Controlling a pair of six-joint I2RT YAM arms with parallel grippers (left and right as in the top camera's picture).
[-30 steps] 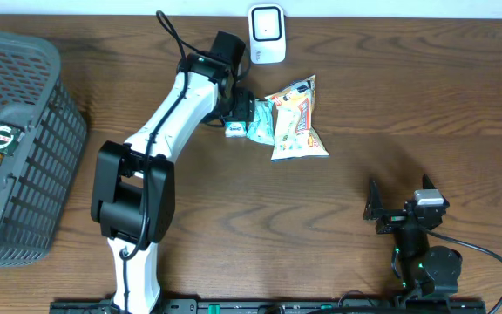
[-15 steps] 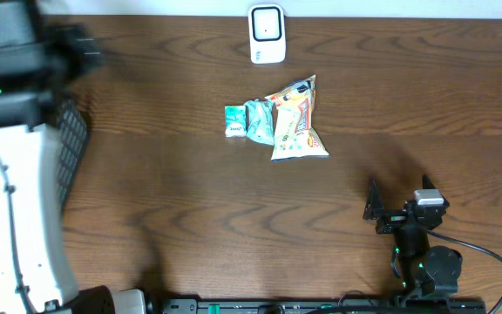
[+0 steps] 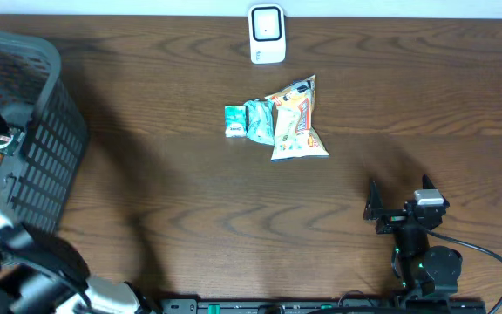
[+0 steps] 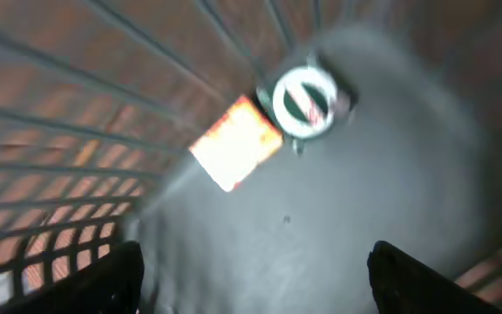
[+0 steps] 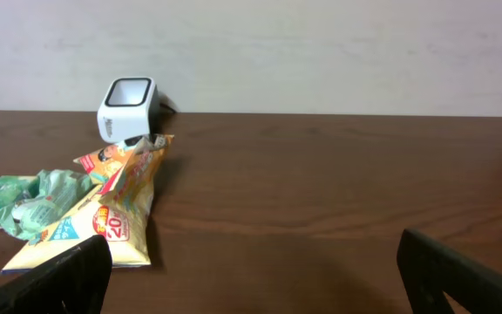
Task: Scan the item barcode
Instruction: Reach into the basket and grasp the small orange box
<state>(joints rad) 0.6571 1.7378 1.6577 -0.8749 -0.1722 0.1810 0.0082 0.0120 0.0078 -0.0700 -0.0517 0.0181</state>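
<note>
Left pincer, wide and empty, over orange packet in basket, well apart from scanner; right pincer wide, idle; risk: jaws catching basket mesh or grabbing the round disc just beside the packet.

Overhead straight down; left wrist close inside shared basket; right wrist low, facing shared scanner.

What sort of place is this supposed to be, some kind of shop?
Probably a mock shop checkout on a wooden table: a white barcode scanner at the far edge, snack packets lying near it, and a dark plastic basket at the left.
</note>
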